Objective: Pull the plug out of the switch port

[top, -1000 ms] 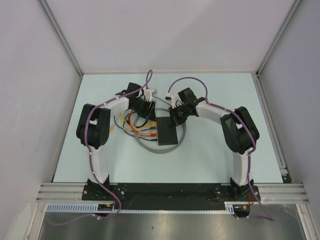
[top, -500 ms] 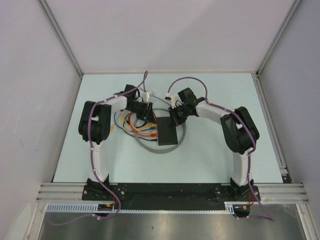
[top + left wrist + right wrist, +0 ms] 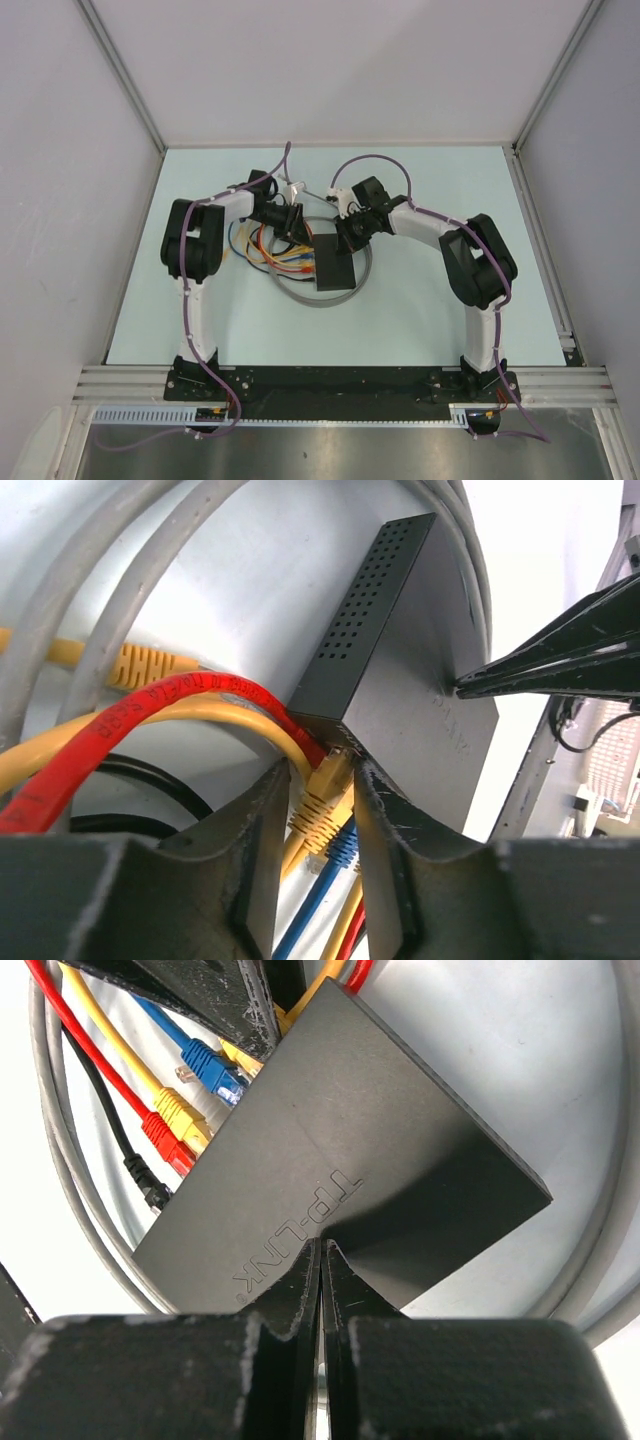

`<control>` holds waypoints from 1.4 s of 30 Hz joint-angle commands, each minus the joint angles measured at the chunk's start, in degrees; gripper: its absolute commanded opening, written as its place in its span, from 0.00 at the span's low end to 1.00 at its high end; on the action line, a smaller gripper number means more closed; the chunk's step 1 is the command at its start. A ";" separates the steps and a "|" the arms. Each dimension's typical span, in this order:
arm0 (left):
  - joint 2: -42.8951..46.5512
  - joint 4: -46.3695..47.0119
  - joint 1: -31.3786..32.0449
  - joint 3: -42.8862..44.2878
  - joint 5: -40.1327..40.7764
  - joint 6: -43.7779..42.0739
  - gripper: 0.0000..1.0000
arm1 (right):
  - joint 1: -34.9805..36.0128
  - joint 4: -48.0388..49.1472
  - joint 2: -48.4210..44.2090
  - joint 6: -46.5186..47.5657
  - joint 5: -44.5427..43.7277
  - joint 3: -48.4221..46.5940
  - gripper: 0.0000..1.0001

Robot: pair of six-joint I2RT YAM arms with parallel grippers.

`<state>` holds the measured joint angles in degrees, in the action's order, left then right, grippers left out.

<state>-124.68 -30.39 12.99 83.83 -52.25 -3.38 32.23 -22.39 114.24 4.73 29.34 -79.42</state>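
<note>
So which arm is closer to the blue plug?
Left. The left end effector straddles the yellow plug beside the blue plug; the right end effector rests shut on the switch top, farther away.

The left claw (image 3: 322,772) holds its jaws narrowly parted; the right claw (image 3: 322,1250) has them pressed together.

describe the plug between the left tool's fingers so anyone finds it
On the table, find the black switch's vented corner. Past the red cable sits the yellow plug, before the blue plug; unlike the other yellow one, the left tool straddles it.
</note>
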 commanded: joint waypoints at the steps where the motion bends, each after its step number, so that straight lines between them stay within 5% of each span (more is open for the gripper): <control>1: -1.44 0.33 0.19 1.51 -1.54 0.12 0.35 | 0.82 -0.81 0.81 1.68 -2.18 -1.00 0.02; 8: -2.49 -0.02 0.19 1.25 -2.95 -0.05 0.14 | 1.26 -0.72 0.46 2.82 -2.45 -1.00 0.02; 17: -2.76 -0.19 0.19 0.81 -3.03 -1.19 0.01 | 1.17 -1.43 -0.86 4.58 3.70 -4.95 0.00; 42: -2.67 -1.59 0.45 0.98 -1.90 -2.42 0.00 | 4.33 -5.47 10.04 9.15 0.02 -5.93 0.00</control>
<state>-126.43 -30.52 12.53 84.03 -57.84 -3.51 35.59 -25.43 119.94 11.70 34.28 -87.57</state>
